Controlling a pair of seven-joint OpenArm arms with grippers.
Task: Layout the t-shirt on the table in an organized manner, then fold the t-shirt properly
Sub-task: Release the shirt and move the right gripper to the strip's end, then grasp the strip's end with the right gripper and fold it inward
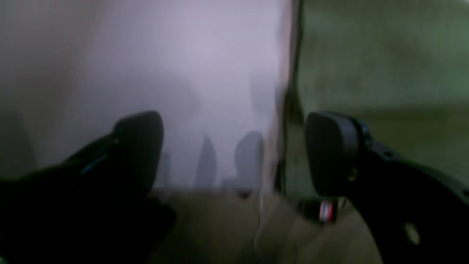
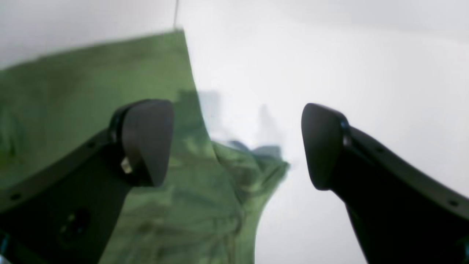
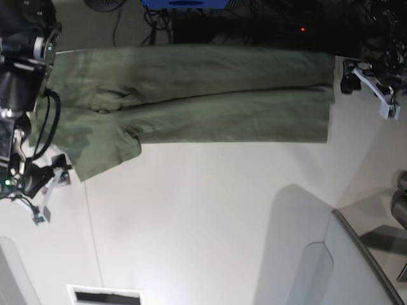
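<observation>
The olive-green t-shirt (image 3: 191, 95) lies stretched in a long band across the far part of the white table (image 3: 210, 216), with a sleeve sticking out toward the near left. My left gripper (image 3: 350, 77) is at the shirt's right end, open and empty; in its wrist view (image 1: 234, 154) the shirt's edge (image 1: 366, 66) runs between the fingers. My right gripper (image 3: 56, 179) is just off the sleeve at the left, also open. In the right wrist view (image 2: 234, 143) the sleeve (image 2: 205, 190) lies under its left finger (image 2: 146, 143).
A grey angled panel (image 3: 356, 267) rises at the near right. A dark slot (image 3: 105, 296) sits in the table's near edge. Cables and dark equipment (image 3: 254, 19) lie beyond the far edge.
</observation>
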